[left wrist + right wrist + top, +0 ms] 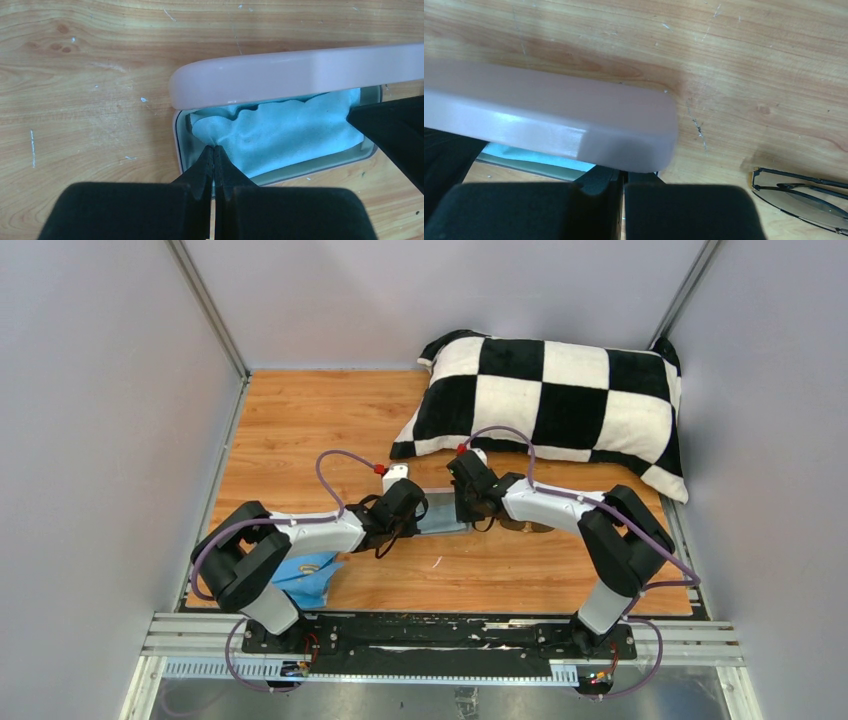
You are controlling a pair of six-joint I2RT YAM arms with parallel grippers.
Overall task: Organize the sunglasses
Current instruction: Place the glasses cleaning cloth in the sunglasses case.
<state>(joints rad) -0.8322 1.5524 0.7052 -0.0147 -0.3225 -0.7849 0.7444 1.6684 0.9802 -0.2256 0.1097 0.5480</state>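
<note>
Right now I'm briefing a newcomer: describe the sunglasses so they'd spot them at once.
On the wooden table, in front of the checkered pillow, an open pink case lies near the middle. Just right of it lie the sunglasses: thin dark frame and tinted lenses, unlike the bulky case.

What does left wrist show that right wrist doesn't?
Left wrist only: a clear view of the left end effector, shut, tips at the edge of the light-blue cloth crumpled across the pink case's open base. Right wrist only: the sunglasses, lying on the table outside the case, and a clear view of the right end effector, shut, under the lid's corner. Both: the case with lid raised and the wooden table; right wrist catches only a sliver of blue.
</note>
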